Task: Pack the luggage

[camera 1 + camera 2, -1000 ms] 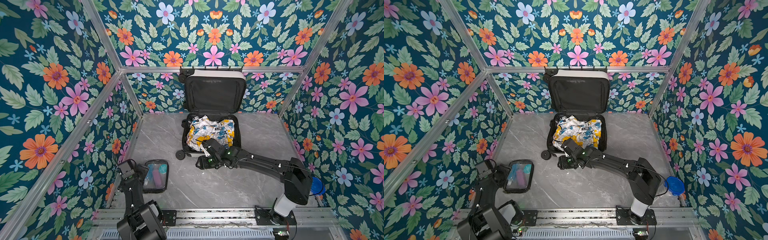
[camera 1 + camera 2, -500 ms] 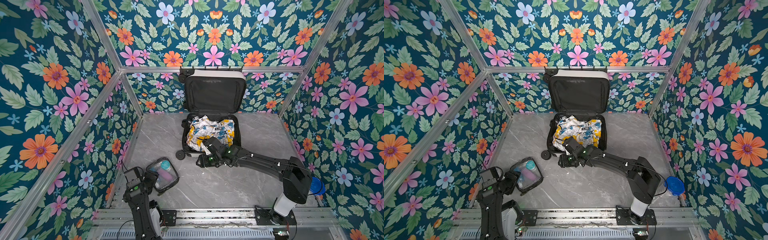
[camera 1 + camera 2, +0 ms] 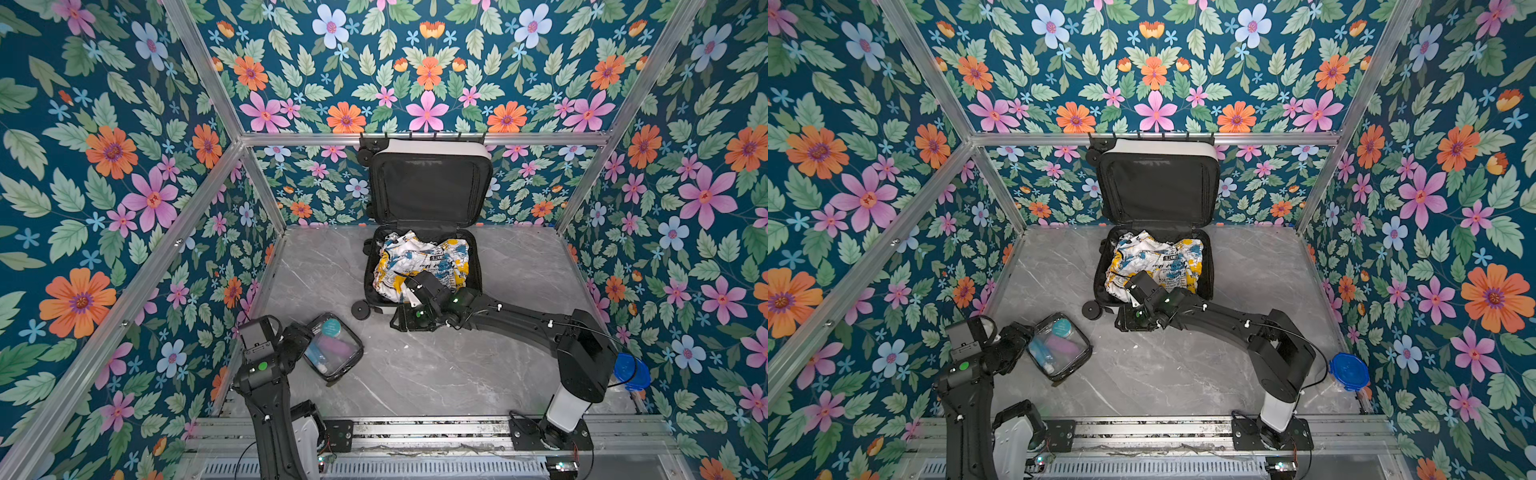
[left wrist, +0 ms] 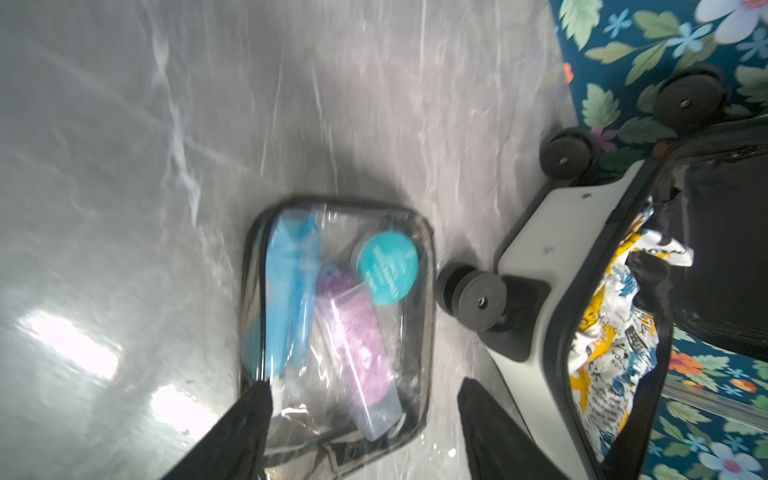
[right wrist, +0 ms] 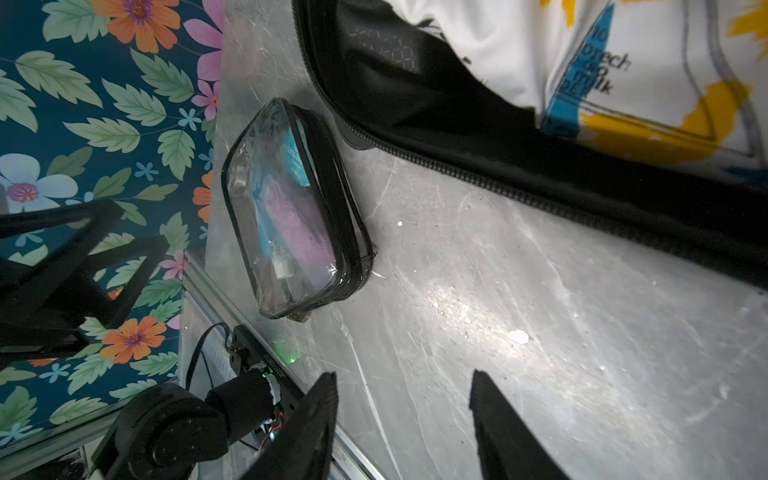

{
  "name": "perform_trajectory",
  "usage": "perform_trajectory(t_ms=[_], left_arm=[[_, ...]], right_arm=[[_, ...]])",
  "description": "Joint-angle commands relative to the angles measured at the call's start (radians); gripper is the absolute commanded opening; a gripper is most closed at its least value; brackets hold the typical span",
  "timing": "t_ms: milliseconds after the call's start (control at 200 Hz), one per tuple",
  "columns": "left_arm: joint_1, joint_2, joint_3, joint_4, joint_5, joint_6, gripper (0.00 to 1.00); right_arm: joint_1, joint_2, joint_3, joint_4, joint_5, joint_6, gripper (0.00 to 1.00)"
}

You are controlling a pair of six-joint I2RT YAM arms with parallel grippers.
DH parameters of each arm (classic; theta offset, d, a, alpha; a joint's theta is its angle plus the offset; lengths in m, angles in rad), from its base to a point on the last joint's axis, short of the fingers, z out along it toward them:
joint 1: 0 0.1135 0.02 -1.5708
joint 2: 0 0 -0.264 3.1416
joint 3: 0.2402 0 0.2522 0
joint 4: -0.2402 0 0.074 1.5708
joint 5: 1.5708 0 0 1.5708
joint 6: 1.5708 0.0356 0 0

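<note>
The luggage (image 3: 428, 191) lies open at the back of the marble table (image 3: 419, 374), its lid propped upright against the rear wall so the lower half is free to load; a crumpled printed garment (image 3: 419, 262) in white, yellow and blue already fills much of that half. The clear toiletry pouch (image 3: 334, 349) rests flat on the table, near the case's nearest wheel (image 3: 360, 309) but apart from it; it looks like the next item to go in. The left gripper (image 4: 363, 384) hovers over the pouch's near end with its jaws spread wide; one finger (image 4: 249, 411) is above the black-edged corner and the other is clear of the side, so nothing is clamped; the stance suits straddling the pouch for a pinch across its width. The right gripper (image 5: 403, 374) hovers low over bare table just outside the case's zipper-lined front edge; its jaws are parted and empty, probably so as to leave the opening free.
</note>
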Motion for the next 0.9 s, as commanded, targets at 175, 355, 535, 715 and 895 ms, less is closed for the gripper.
perform_trajectory(t_ms=[175,355,535,715,895], left_arm=[[0.004,0.296,0.175,0.203,-0.040,0.009,0.74],[0.005,0.566,0.269,0.316,-0.115,0.018,0.73],[0.005,0.775,0.264,0.395,-0.108,0.034,0.68],[0.002,0.812,0.225,0.439,-0.062,0.041,0.68],[-0.007,0.771,0.143,0.430,-0.015,0.064,0.68]], right_arm=[[0.028,0.013,-0.005,0.062,-0.039,0.036,0.54],[0.060,0.001,-0.024,0.062,-0.021,0.046,0.54],[0.074,-0.039,-0.064,0.056,0.008,0.047,0.54],[0.074,-0.065,-0.120,0.079,0.013,0.059,0.54],[0.066,-0.066,-0.127,0.079,0.018,0.055,0.54]])
